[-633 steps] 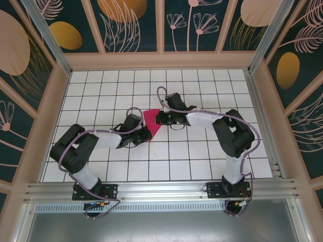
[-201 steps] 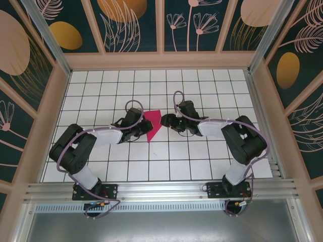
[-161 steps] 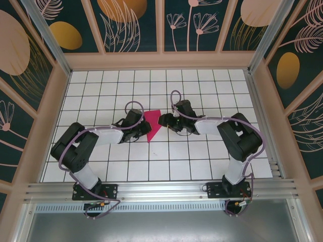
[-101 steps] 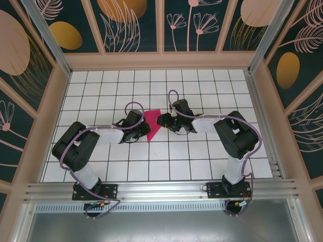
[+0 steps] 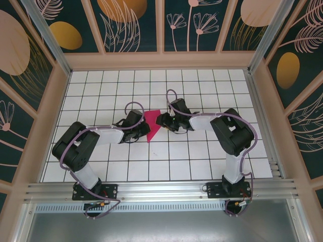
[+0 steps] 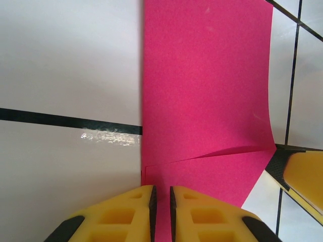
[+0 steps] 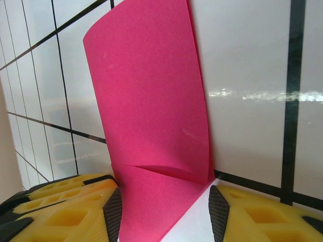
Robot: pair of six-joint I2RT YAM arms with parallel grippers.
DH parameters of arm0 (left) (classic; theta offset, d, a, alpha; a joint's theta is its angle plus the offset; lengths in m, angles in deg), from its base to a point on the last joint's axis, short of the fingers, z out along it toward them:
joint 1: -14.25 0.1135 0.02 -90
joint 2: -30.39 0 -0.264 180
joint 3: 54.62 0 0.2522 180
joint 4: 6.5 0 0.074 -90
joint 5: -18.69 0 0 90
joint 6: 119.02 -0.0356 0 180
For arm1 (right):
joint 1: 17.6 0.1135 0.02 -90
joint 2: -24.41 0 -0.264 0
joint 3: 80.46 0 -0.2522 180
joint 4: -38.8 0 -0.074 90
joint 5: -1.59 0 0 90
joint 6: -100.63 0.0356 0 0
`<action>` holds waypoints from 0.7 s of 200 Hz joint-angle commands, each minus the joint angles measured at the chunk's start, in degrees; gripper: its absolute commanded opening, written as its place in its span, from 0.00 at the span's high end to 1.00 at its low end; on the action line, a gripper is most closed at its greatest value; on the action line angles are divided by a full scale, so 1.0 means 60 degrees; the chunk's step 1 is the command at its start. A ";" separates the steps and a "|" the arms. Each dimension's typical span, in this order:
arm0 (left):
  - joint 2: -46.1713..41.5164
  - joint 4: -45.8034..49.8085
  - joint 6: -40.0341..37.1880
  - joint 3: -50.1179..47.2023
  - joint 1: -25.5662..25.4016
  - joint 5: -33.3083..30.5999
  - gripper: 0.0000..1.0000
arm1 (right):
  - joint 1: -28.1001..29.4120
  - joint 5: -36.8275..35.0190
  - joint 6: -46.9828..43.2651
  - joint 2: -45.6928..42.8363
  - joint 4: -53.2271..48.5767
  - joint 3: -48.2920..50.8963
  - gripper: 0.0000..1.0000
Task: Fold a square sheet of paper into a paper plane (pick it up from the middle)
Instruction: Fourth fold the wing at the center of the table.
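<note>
While my left gripper presses down on the one folded pink sheet on the gridded table (open tiles all round), my right gripper straddles its opposite edge, fingers wide apart.

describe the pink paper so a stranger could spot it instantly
On the white grid-tiled table, look at its middle. The folded magenta-pink sheet of paper sits there between the left gripper and the right gripper. It is the only pink, pointed shape.
</note>
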 commanded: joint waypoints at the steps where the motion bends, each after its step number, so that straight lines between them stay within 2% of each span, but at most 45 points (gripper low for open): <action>1: 0.0076 0.0231 -0.0172 0.0079 0.0024 -0.0148 0.82 | 0.0089 0.0016 0.0107 0.0263 -0.0007 -0.0210 0.51; 30: 0.0098 0.0232 -0.0186 0.0087 0.0027 -0.0119 0.82 | 0.0096 0.0176 0.0122 0.0249 0.0250 -0.0199 0.55; 86: 0.0083 0.0238 -0.0205 0.0080 0.0027 -0.0093 0.82 | 0.0078 0.1071 0.0580 0.0256 0.0996 -0.0083 0.56; 140: -0.0008 0.0281 -0.0243 0.0049 0.0020 -0.0150 0.82 | 0.0080 0.1097 0.0552 0.0352 0.0947 -0.0100 0.62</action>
